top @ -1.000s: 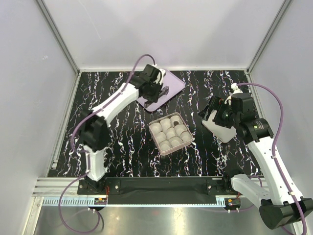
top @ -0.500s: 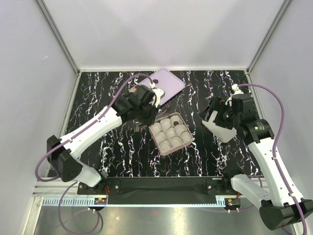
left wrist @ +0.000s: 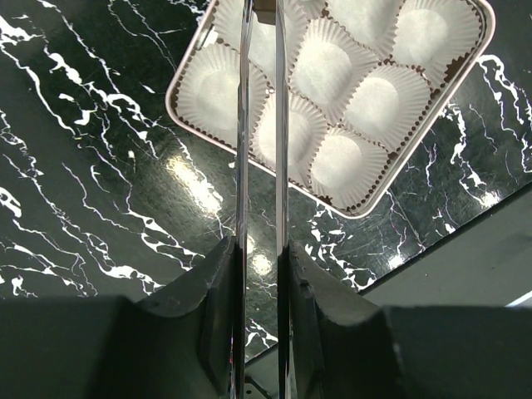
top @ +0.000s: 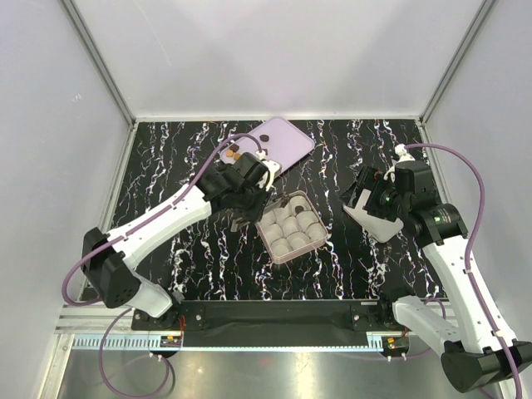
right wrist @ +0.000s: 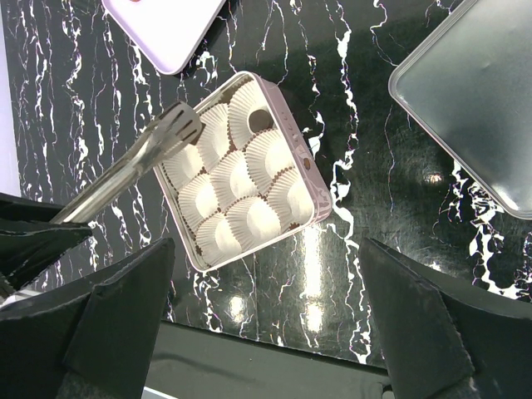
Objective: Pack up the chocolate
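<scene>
One dark chocolate (right wrist: 259,122) sits in the far corner of the tray (top: 285,261). The loose chocolate pieces (top: 233,152) lie on the lilac lid (top: 287,140) (too small to tell any long axis). The left gripper (left wrist: 259,249), its arm stretched forward and rightward, is closed on metal tongs (right wrist: 141,166), with the tips over the tray. The right gripper (top: 364,193) hangs wide open to the right of the tray.
</scene>
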Controlling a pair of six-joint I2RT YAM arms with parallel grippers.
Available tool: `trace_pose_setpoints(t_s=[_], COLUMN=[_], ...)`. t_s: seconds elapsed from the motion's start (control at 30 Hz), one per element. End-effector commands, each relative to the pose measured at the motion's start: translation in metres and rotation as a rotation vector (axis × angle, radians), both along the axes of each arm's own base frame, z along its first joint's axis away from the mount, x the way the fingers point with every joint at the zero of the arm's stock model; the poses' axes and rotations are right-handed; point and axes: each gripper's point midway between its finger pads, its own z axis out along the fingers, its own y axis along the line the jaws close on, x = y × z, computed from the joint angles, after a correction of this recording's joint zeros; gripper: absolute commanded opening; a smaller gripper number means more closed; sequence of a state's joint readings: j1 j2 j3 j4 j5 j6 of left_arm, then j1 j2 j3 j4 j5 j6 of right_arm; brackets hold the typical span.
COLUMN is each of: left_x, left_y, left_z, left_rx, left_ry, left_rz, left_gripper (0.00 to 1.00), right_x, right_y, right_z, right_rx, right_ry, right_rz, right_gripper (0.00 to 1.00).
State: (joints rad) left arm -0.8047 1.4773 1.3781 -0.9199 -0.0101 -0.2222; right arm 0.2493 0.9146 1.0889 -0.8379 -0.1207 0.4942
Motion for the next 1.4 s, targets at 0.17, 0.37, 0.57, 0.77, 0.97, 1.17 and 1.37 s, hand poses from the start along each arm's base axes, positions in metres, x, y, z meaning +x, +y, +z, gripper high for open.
trace_pose_setpoints(t_s=[0.17,0.37,0.57,0.77,0.97,1.17,1.37], left_x=[0.002,0.007,0.015,0.034,0.079,0.150,0.205], left_y=[-0.007,-0.010,-0.012,-0.019,-0.016,0.007,0.023], left_z=[-0.009,-0.007,0.006,0.040,0.067,0.053,0.031], left_rx=[0.019,0.034,0.027,-0.014,-0.007,0.025,0.044], left_ry=[0.015,0.001,-0.038,-0.125,-0.239,-0.282,-0.291], left_rz=[-0.001,0.004,0.025,0.067,0.124,0.207,0.235], left_gripper=[0.28,0.35,0.43,0.46,0.49,0.51,0.55], right_x=[0.003,0.002,0.002,0.003,0.004,0.005,0.005], right_y=[-0.003,-0.003,-0.005,-0.006,-0.005,-0.002,0.002], right_z=[0.021,0.023,0.024,0.024,0.026,0.029,0.029], right_rx=[0.005,0.003,-0.006,-0.013,-0.013,0.002,0.018], right_ry=[-0.065,-0.070,-0.075,-0.077,-0.089,-0.101,-0.103], right_rz=[-0.012,-0.014,-0.017,-0.017,-0.014,0.001,0.017], right_gripper=[1.00,1.00,1.00,1.00,1.00,1.00,1.00])
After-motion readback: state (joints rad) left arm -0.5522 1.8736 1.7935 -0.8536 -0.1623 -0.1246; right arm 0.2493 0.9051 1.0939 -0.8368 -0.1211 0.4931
